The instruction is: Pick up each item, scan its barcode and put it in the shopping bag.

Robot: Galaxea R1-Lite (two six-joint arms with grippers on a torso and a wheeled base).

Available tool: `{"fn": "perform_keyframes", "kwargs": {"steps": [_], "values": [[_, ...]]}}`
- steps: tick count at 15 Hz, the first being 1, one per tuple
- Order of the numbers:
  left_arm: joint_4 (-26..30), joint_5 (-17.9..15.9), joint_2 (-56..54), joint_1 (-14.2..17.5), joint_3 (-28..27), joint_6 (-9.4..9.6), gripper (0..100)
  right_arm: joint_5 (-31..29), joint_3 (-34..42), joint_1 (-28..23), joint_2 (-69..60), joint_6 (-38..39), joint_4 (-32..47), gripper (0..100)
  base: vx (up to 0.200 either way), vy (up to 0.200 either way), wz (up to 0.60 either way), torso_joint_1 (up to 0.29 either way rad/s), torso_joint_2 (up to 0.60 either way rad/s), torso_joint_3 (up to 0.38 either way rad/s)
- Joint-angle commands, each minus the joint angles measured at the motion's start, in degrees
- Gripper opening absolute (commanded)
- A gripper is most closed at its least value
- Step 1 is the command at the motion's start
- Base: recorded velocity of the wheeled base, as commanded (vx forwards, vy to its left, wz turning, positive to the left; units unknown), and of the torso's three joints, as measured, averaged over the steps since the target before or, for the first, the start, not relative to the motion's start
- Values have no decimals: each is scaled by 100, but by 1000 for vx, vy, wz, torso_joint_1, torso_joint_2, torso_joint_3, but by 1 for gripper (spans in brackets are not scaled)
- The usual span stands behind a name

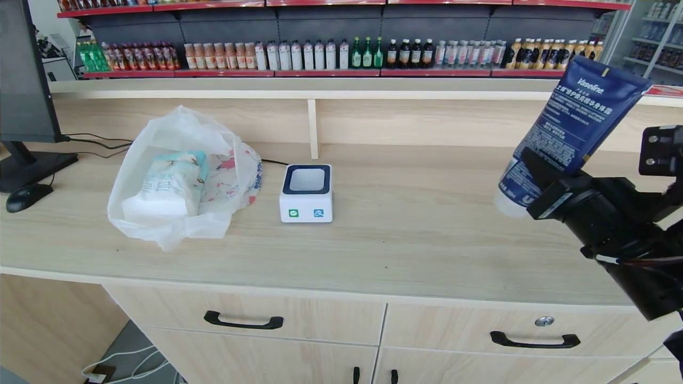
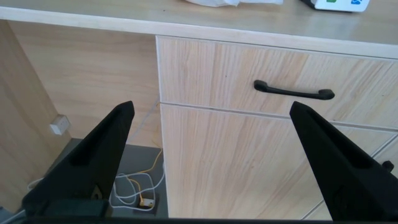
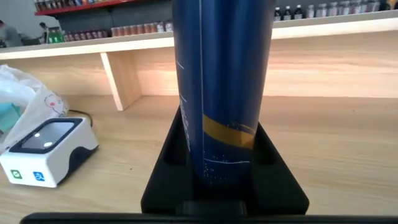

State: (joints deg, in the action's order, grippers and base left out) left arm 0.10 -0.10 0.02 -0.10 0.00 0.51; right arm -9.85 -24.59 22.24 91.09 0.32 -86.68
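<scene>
My right gripper [image 1: 539, 184] is shut on a dark blue lotion tube [image 1: 573, 125], held tilted in the air above the counter's right end, cap end down. In the right wrist view the tube [image 3: 221, 87] stands between the fingers [image 3: 171, 149]. The white scanner [image 1: 306, 193] with a dark-rimmed window sits mid-counter, also seen in the right wrist view [image 3: 46, 149]. The translucent shopping bag [image 1: 181, 170] lies left of it with a white and teal pack [image 1: 171, 184] inside. My left gripper [image 2: 211, 137] hangs open below the counter, facing the drawer fronts.
A monitor base [image 1: 32, 165] and a black mouse [image 1: 26, 196] stand at the counter's far left. A raised ledge with a vertical divider [image 1: 314, 128] runs along the back. Drawers with black handles [image 1: 243, 321] lie below the counter edge.
</scene>
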Motion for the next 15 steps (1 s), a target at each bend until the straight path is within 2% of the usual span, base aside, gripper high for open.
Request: {"fn": "perform_keyframes", "kwargs": {"steps": [1,4,9,15], "values": [[-1,1,-2,1,0,2,100,159,147,-123,41,12,-16,0,0,0,0,0,0,0],[-1,1,-2,1,0,-7,100,159,218,-395,32,-14,-262,0,-200,0,0,10,5,1],[-1,1,-2,1,0,-7,100,159,174,-870,-162,127,-315,0,0,0,0,0,0,0],[-1,1,-2,1,0,-16,100,159,253,-826,-399,144,-333,0,0,200,0,9,6,2]]}}
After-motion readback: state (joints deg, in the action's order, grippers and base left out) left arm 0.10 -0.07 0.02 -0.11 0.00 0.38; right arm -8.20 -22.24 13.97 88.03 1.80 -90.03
